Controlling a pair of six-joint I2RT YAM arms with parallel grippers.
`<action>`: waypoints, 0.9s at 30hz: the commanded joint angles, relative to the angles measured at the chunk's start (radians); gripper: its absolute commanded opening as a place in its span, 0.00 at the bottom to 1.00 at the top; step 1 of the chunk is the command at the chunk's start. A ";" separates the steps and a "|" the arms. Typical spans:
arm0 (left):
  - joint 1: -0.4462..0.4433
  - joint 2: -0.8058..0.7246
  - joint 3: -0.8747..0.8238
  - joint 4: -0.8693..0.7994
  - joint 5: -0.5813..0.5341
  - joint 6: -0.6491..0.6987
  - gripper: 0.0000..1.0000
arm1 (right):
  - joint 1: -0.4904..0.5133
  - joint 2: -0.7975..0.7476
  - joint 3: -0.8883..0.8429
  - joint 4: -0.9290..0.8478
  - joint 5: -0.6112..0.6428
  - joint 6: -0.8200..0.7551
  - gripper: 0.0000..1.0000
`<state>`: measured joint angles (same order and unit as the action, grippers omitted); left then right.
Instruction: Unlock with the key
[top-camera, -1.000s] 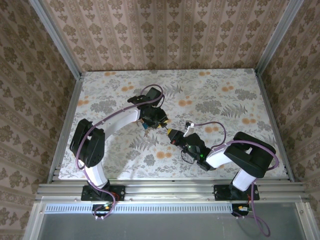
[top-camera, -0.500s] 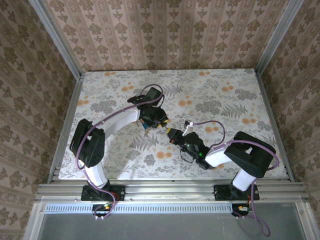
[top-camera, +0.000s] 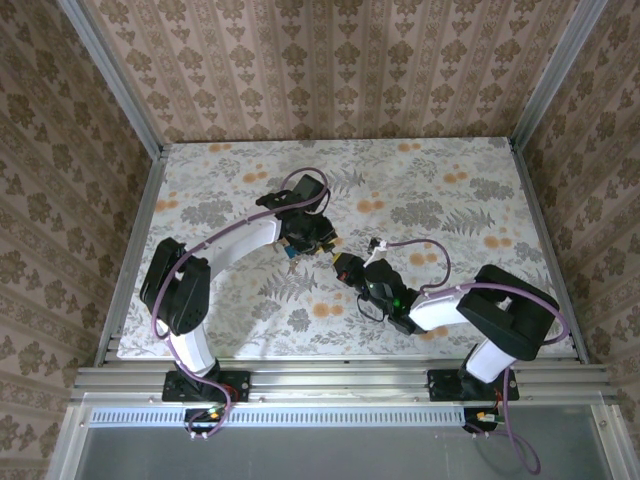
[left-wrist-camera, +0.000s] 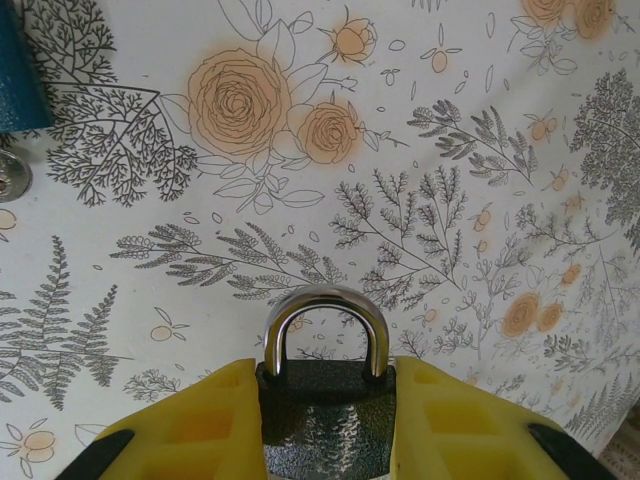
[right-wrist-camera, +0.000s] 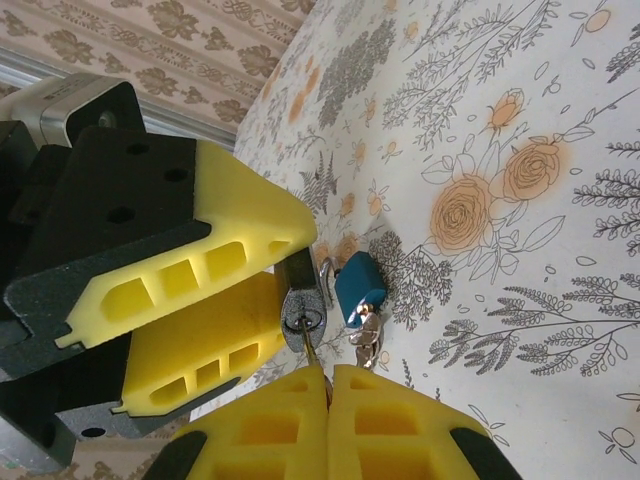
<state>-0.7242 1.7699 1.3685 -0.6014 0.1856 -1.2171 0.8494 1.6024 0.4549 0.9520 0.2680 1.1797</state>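
A dark grey padlock (left-wrist-camera: 325, 425) with a chrome shackle (left-wrist-camera: 325, 298) sits clamped between the yellow pads of my left gripper (left-wrist-camera: 325, 388), shackle pointing away from the wrist. From the right wrist view the padlock (right-wrist-camera: 302, 318) faces me with its keyhole end. My right gripper (right-wrist-camera: 329, 385) is shut on a thin metal key (right-wrist-camera: 313, 350), whose tip sits in the keyhole. In the top view the left gripper (top-camera: 318, 243) and right gripper (top-camera: 345, 268) meet nose to nose at mid-table.
A blue padlock (right-wrist-camera: 357, 285) with a bunch of keys (right-wrist-camera: 368, 340) lies on the floral tablecloth just beside the held lock; its blue body (left-wrist-camera: 15, 70) shows at the left wrist view's top left. Patterned walls and metal rails (top-camera: 130, 250) bound the table.
My right gripper has moved slightly toward the left gripper, bringing the key up to the grey padlock's keyhole. The left arm has held still.
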 joint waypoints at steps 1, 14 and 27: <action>-0.025 -0.021 0.021 -0.009 0.061 -0.025 0.15 | -0.001 -0.018 0.039 -0.005 0.057 0.040 0.00; -0.025 -0.055 0.014 0.036 0.112 -0.060 0.15 | -0.001 0.093 0.049 0.126 0.034 -0.063 0.00; -0.056 -0.062 -0.003 0.089 0.171 -0.058 0.13 | -0.062 0.092 0.123 0.036 -0.073 -0.096 0.00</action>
<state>-0.7204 1.7565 1.3682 -0.5423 0.1818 -1.2499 0.8024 1.6875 0.5159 1.0325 0.2539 1.1023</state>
